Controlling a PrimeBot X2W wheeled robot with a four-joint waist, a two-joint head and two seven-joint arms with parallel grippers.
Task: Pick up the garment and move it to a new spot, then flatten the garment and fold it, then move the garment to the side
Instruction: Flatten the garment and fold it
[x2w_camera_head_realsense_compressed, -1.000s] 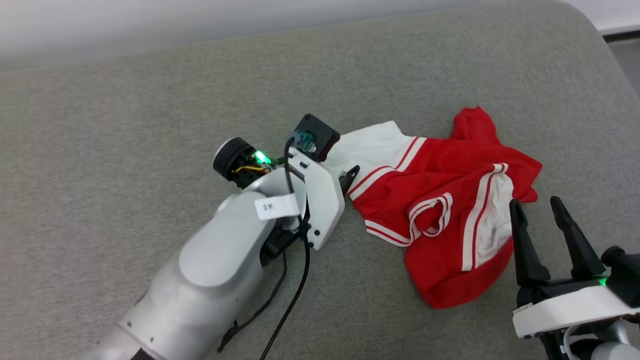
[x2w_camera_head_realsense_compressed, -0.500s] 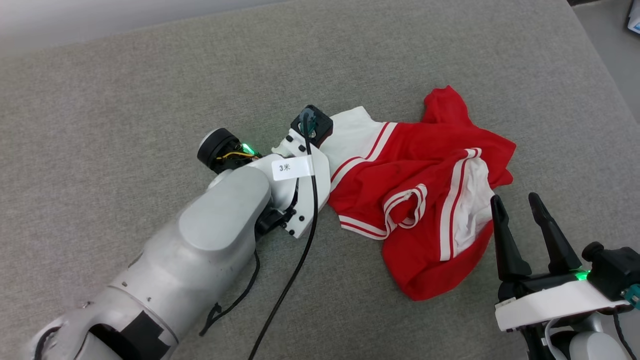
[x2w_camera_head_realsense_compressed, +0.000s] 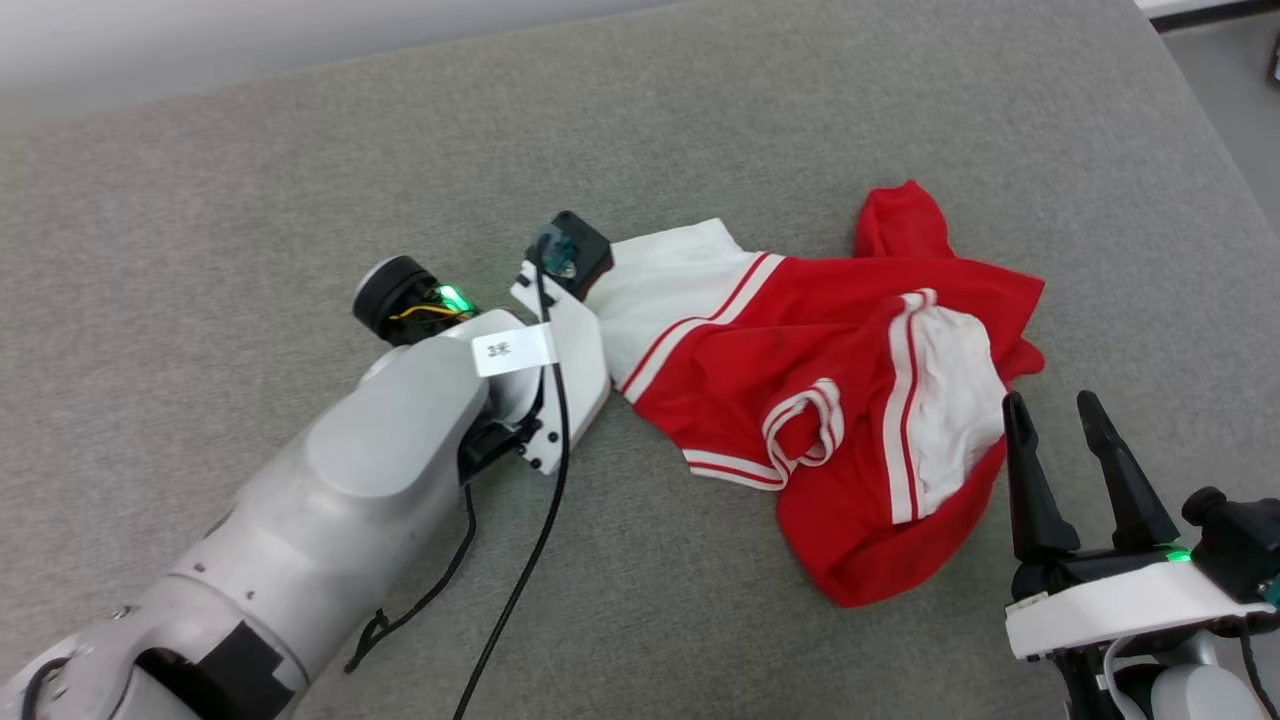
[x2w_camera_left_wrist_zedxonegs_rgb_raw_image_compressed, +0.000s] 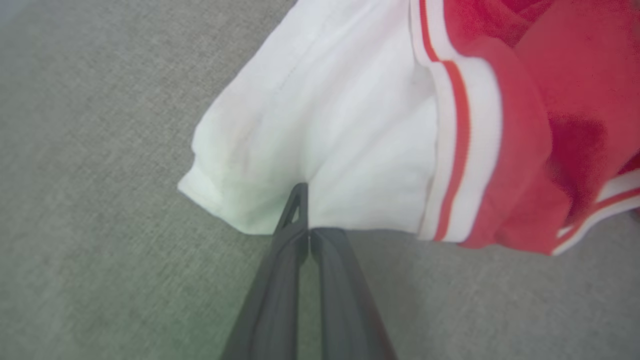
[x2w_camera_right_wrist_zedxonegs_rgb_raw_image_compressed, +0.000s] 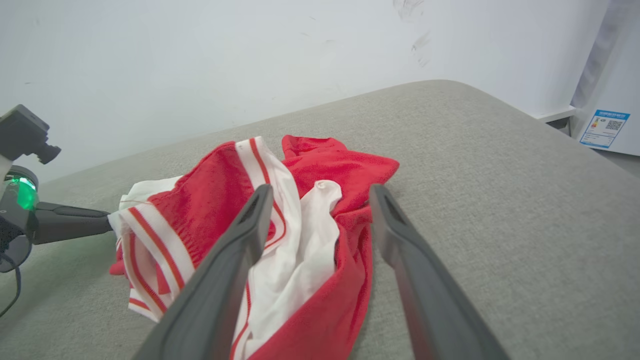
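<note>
Left gripper (x2w_camera_left_wrist_zedxonegs_rgb_raw_image_compressed: 310, 215), pinching the sleeve (x2w_camera_left_wrist_zedxonegs_rgb_raw_image_compressed: 325, 125), now sits nearer cushion's (x2w_camera_head_realsense_compressed: 300, 150) left edge. Relocating garment (x2w_camera_head_realsense_compressed: 790, 340); spread right gripper (x2w_camera_head_realsense_compressed: 1050, 402) should grasp next.

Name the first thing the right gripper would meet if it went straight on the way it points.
Most likely the garment: its crumpled red-and-white folds lie just ahead of the open right gripper. Height is unclear, so it might pass above them.
</note>
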